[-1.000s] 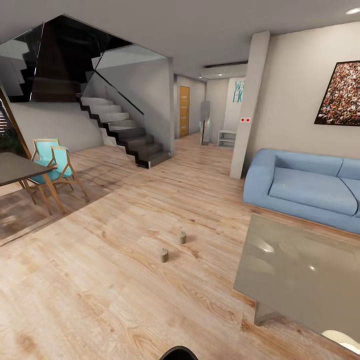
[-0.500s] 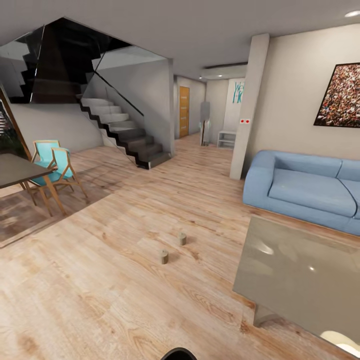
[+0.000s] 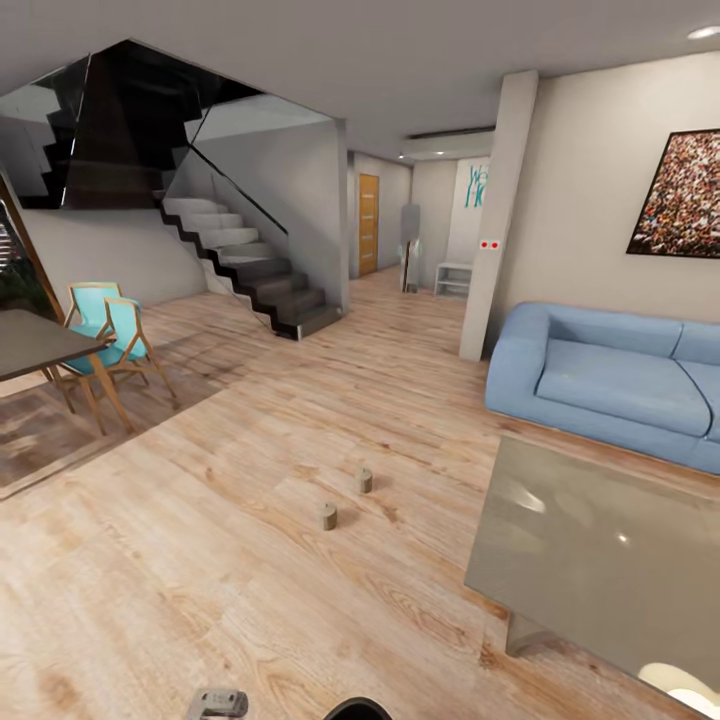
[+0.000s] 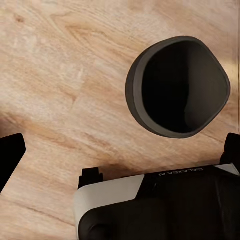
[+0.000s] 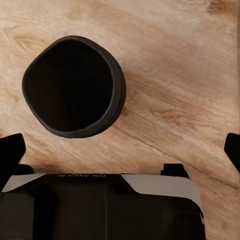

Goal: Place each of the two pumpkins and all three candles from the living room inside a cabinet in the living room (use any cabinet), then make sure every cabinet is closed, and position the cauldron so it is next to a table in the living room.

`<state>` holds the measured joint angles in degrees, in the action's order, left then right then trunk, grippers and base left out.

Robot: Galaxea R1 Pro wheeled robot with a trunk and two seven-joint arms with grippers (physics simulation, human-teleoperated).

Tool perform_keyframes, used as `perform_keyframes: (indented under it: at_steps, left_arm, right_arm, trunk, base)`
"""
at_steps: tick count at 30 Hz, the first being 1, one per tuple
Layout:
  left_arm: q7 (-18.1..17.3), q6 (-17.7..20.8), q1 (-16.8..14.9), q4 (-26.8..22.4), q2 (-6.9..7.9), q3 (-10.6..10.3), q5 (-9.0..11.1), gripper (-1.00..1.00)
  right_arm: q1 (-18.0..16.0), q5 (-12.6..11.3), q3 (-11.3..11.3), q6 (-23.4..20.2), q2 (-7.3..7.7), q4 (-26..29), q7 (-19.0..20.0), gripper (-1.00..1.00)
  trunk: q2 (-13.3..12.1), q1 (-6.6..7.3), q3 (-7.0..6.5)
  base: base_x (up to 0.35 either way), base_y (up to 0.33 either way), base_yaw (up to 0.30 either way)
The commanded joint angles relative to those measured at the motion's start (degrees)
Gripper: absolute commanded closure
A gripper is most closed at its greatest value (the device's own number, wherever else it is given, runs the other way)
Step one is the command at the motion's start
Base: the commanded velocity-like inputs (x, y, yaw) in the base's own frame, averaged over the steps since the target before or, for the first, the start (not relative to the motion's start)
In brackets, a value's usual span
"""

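Two tan candles stand on the wooden floor mid-room, one nearer and one farther. The glass-topped table stands to their right. The black cauldron sits upright and empty on the floor beneath both arms, also in the right wrist view. My left gripper hangs open above the floor beside it, touching nothing. My right gripper is open too, with nothing between its fingers. A black curved edge shows at the head view's bottom. The pumpkins and the cabinet are out of view.
A blue sofa stands behind the glass table, by a white pillar. A dark dining table with turquoise chairs is at the left. Stairs rise at the back left. Open floor lies between me and the candles.
A grey part of my left arm has come into the bottom edge of the head view. The candles, table and sofa have not moved.
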<state>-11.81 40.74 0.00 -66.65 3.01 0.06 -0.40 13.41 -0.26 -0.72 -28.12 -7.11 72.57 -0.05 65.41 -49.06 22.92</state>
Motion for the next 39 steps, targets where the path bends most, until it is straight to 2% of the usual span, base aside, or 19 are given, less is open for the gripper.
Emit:
perform_keyframes:
  at_steps: [1, 8, 11, 14, 19, 23, 26, 32, 39]
  left_arm:
    - [-0.19, 0.44, -0.05, -0.29, -0.03, -0.04, -0.10, -1.00]
    - [0.17, 0.78, -0.32, -0.34, -0.34, -0.44, -0.28, -1.00]
    - [0.19, 1.14, -0.41, -1.60, -0.51, -0.45, -0.18, -1.00]
    - [0.21, 1.90, -0.49, -4.39, -0.65, -0.51, -0.14, -1.00]
    - [0.23, 2.84, -0.52, -6.39, -0.71, -0.44, 0.08, -1.00]
    - [0.25, 3.09, -0.53, -7.17, -0.80, -0.38, 0.28, -1.00]
    - [0.30, 3.10, -0.56, -7.28, -1.09, -0.39, 0.19, -1.00]
    - [0.49, 2.77, -0.54, -6.71, -1.49, -0.40, -0.17, -1.00]
    - [0.49, 2.79, -0.74, -5.55, -1.72, -0.38, 0.07, -1.00]
  right_arm:
    - [-0.46, -0.05, 0.00, -0.31, 0.01, 0.13, 0.04, -1.00]
    - [-2.02, -1.27, 0.55, 1.04, 0.34, -0.36, 0.18, -1.00]
    - [-2.52, -1.56, 0.74, 4.16, 0.53, -2.91, 0.16, -1.00]
    - [-4.66, -1.70, 0.58, 7.71, 0.47, -6.66, -0.13, -1.00]
    - [-7.65, -1.75, 0.53, 8.99, 0.40, -10.31, -0.22, -1.00]
    - [-9.99, -1.77, 0.21, 9.10, 0.13, -10.98, -0.25, -1.00]
    - [-11.12, -1.83, 0.12, 8.98, 0.02, -11.14, -0.23, -1.00]
    - [-13.33, -3.91, -0.10, 4.98, -0.23, -11.23, -0.27, -1.00]
    - [-15.66, -6.42, -0.30, 3.46, -0.66, -11.33, -0.34, -1.00]
  trunk:
    - [-0.38, 0.22, -0.14]
    - [-3.19, 1.76, -1.39]
    - [-4.39, 2.42, -1.93]
    - [-5.59, 3.07, -2.47]
    - [-7.60, 4.17, -3.37]
    - [-9.20, 5.05, -4.09]
    - [-9.20, 5.05, -4.09]
    - [-9.20, 5.05, -4.09]
    - [-9.20, 5.05, -4.09]
  base:
    - [0.000, 0.000, 0.000]
    - [0.000, 0.000, 0.000]
    - [0.000, 0.000, 0.000]
    - [0.000, 0.000, 0.000]
    - [0.000, 0.000, 0.000]
    - [0.000, 0.000, 0.000]
    - [0.000, 0.000, 0.000]
    - [0.000, 0.000, 0.000]
    - [0.000, 0.000, 0.000]
